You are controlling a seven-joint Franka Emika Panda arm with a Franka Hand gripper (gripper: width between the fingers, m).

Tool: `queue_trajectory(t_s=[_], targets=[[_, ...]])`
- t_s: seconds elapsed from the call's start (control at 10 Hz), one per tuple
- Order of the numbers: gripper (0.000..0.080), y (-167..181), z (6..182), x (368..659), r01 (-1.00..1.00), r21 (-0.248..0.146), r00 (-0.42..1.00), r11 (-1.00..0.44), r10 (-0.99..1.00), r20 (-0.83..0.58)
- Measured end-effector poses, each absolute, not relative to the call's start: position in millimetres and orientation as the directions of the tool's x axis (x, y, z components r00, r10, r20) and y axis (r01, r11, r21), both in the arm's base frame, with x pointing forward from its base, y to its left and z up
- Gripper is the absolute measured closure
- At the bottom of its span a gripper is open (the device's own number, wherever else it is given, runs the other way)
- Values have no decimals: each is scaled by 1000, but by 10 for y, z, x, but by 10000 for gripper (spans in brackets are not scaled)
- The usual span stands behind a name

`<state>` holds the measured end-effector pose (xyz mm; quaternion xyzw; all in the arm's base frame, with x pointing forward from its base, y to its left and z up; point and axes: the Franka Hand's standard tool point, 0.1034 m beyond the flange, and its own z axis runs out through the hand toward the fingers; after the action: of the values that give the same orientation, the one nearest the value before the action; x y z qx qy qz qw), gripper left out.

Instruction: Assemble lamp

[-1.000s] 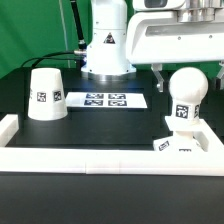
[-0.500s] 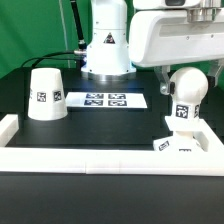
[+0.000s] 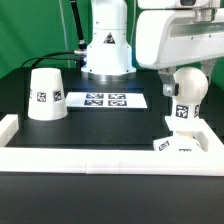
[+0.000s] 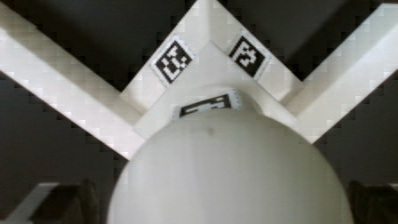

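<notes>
Nearest the exterior camera, a low white rail [image 3: 100, 160] bordered the black tabletop [image 3: 100, 130]. It hid the front edge of the lamp's base [image 3: 185, 146]. The base lay flat just behind the rail, at the exterior view's right, with one tag facing forward.

The bulb [image 3: 186, 100] stood upright on the base, round end up. The pincer [image 3: 186, 82] straddled its upper half with the jaws apart, one on each side. Only one dark finger [image 3: 167, 86] showed clearly. The other was lost against the bulb and the frame edge, so we could not confirm contact.

In the wrist view, the bulb [image 4: 222, 165] filled the foreground, out of focus. It covered most of the base [image 4: 210, 40], and only one tagged corner showed. A blurred finger [image 4: 50, 200] stood clear of the bulb's flank.

The shade [image 3: 45, 95] rested wide end down, well apart from the base, at the exterior view's left. The marker board [image 3: 105, 100] lay flat between them, further back. Behind it stood the arm's pedestal [image 3: 107, 50], cut off at the top, with a cable [image 3: 60, 55] beside it. The backdrop beyond was green.
</notes>
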<state>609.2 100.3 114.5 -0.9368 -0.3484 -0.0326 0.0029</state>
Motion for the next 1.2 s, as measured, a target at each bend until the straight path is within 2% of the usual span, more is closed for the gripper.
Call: queue_trajectory(t_s=[0.1,0.5,0.8,1.0,1.2], targets=[[226,1003,1145,6092,649,17,758,-760,649,63],[222,1002,1146,6094,599,13,799,-801,598,65],[222,999,1148,6083,296,-13,952,-955,294,80],[220,958,1155,6100,108,-62,991,-992,103,86],[220,948,1159,6106,-40,-74,996,-996,-46,78]])
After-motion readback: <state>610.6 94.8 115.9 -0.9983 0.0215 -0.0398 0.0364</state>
